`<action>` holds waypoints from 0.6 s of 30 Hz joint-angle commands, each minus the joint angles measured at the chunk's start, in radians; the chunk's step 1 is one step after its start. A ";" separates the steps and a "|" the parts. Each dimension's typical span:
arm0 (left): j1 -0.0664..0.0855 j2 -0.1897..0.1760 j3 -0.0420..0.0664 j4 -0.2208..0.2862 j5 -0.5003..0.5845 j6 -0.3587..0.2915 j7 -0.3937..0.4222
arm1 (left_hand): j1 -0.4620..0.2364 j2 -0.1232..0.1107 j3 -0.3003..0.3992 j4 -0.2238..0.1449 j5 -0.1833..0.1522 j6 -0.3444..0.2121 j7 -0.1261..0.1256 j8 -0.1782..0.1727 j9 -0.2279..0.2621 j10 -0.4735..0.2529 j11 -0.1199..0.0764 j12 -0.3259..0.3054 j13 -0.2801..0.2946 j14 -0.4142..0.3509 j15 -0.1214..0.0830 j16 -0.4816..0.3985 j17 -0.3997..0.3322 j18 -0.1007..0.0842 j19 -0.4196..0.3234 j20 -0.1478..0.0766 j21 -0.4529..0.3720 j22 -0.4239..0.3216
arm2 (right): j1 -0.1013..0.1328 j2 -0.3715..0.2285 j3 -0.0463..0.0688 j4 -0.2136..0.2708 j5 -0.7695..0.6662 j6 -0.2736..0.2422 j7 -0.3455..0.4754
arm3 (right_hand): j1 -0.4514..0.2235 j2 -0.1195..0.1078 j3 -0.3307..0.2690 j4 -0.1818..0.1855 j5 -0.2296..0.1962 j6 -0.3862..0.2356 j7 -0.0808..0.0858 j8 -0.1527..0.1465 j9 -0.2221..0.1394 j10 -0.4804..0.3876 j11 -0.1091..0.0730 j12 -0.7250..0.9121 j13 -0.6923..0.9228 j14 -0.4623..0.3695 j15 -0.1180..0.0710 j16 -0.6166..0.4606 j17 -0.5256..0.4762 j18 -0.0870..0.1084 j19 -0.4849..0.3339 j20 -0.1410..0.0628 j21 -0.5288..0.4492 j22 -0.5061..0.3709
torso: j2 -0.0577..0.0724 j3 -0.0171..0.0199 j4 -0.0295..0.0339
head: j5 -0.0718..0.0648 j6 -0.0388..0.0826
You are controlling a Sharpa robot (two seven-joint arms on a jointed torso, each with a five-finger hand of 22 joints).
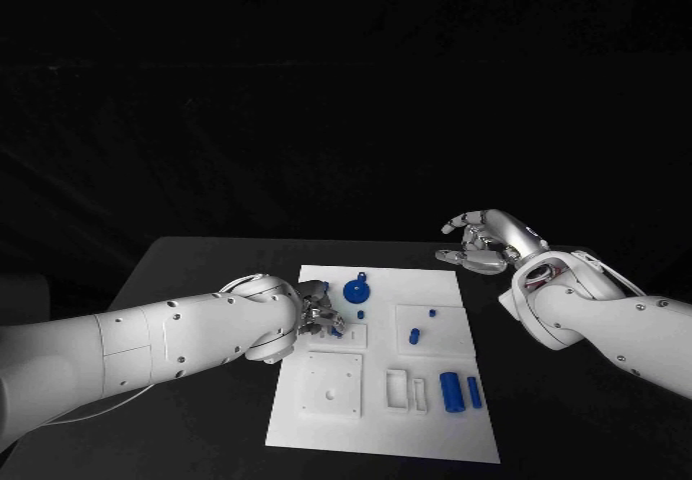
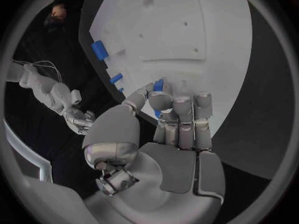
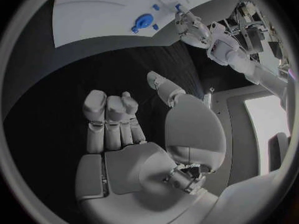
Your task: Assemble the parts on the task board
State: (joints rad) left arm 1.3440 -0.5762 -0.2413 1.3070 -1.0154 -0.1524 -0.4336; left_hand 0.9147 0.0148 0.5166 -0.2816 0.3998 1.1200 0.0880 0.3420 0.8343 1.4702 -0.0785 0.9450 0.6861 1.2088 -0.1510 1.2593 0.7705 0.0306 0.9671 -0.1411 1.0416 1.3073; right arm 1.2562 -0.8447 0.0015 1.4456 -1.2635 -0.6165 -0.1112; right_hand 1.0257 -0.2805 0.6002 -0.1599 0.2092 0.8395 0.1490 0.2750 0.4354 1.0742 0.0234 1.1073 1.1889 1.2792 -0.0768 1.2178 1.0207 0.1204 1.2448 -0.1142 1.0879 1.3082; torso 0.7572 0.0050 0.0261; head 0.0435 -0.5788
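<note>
- Worktop [image 1: 202,265]: black surface carrying the task board at its centre.
- Task board [image 1: 433,425]: white plate with recessed squares and slots.
- Left hand [image 1: 310,315]: over the board's 9 o'clock edge; fingers [image 2: 181,109] curled together, pinching a small blue part [image 2: 158,86] above the board.
- Right hand [image 1: 483,245]: above the worktop at the board's 1 o'clock corner, apart from it; fingers [image 3: 106,112] loosely curled, holding nothing.
- Round blue part [image 1: 356,291]: at 11 o'clock on the board.
- Blue cylinder [image 1: 450,390]: at 4 o'clock, just beside a thinner blue piece [image 1: 475,392].
</note>
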 commanded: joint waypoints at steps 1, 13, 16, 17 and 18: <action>-0.006 0.006 0.001 -0.008 -0.022 -0.008 -0.002 | -0.007 0.002 0.008 -0.001 0.004 0.120 -0.109 0.003 0.075 -0.055 -0.052 0.007 0.002 0.048 -0.074 0.006 -0.001 0.013 0.004 -0.136 0.005 0.022 | 0.001 -0.001 0.001 0.001 0.001 0.010 0.011 | 0.012 -0.002 0.001 0.007 0.008 0.011 0.001 0.006 -0.001 -0.023 0.012 0.005 -0.002 0.006 0.002 -0.007 0.000 0.141 0.003 -0.003 -0.006 0.003 | 0.000 -0.0018 0.0008 | -0.001 -0.001; -0.019 0.012 0.001 -0.021 -0.040 -0.019 0.001 | -0.009 0.003 0.009 -0.001 0.006 0.121 -0.109 0.002 0.077 -0.055 -0.052 0.008 0.002 0.047 -0.074 0.008 -0.003 0.014 0.004 -0.136 0.007 0.022 | 0.001 -0.002 0.001 0.001 0.001 0.013 0.010 | 0.013 -0.001 0.000 0.009 0.013 0.011 0.001 0.006 -0.001 -0.023 0.012 0.005 -0.002 0.006 0.002 -0.007 0.000 0.141 0.003 -0.002 -0.006 0.003 | 0.000 -0.0032 0.0002 | -0.001 -0.003; -0.021 0.015 0.001 -0.024 -0.047 -0.017 0.003 | -0.009 0.003 0.009 0.000 0.007 0.121 -0.109 0.002 0.077 -0.056 -0.052 0.009 0.002 0.047 -0.074 0.009 -0.003 0.014 0.004 -0.136 0.008 0.022 | 0.001 -0.001 0.001 0.000 0.001 0.013 0.010 | 0.013 -0.001 0.000 0.009 0.015 0.011 0.001 0.006 -0.001 -0.023 0.012 0.006 -0.003 0.006 0.002 -0.007 0.000 0.141 0.003 -0.002 -0.006 0.004 | 0.000 -0.0034 0.0004 | -0.002 -0.002; -0.021 0.015 0.001 -0.025 -0.047 -0.018 0.003 | -0.010 0.003 0.009 0.000 0.007 0.121 -0.109 0.002 0.077 -0.056 -0.052 0.009 0.002 0.047 -0.074 0.009 -0.003 0.014 0.004 -0.136 0.008 0.022 | 0.001 -0.001 0.001 0.000 0.001 0.013 0.010 | 0.013 -0.001 0.000 0.009 0.015 0.011 0.001 0.006 -0.001 -0.023 0.012 0.006 -0.003 0.006 0.002 -0.007 0.000 0.141 0.003 -0.002 -0.006 0.004 | 0.000 -0.0034 0.0003 | -0.002 -0.002; -0.022 0.016 0.001 -0.026 -0.048 -0.021 0.004 | -0.010 0.003 0.009 0.000 0.007 0.121 -0.109 0.002 0.078 -0.056 -0.052 0.009 0.001 0.047 -0.074 0.009 -0.003 0.014 0.004 -0.136 0.008 0.022 | 0.001 -0.002 0.001 0.001 0.001 0.013 0.010 | 0.013 -0.001 0.000 0.009 0.015 0.011 0.001 0.006 -0.001 -0.023 0.012 0.006 -0.003 0.006 0.002 -0.007 0.000 0.141 0.003 -0.002 -0.006 0.004 | 0.000 -0.0034 0.0002 | -0.003 -0.003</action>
State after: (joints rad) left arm 1.3275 -0.5636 -0.2380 1.2834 -1.0437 -0.1684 -0.4314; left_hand 0.9050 0.0050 0.5205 -0.2797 0.4006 1.1207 0.0884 0.3421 0.9133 1.4702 -0.0785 0.9480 0.6869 1.2084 -0.1516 1.2630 0.7684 0.0305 0.9671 -0.1411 1.0453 1.3073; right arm 1.2566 -0.8462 0.0016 1.4455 -1.2620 -0.6148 -0.1100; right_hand 1.0310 -0.2829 0.6003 -0.1544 0.2181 0.8428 0.1457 0.2750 0.4355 1.0706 0.0199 1.1073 1.1878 1.2785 -0.0761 1.2141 1.0207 0.1204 1.2432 -0.1125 1.0879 1.3082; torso 0.7576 0.0017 0.0267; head 0.0418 -0.5816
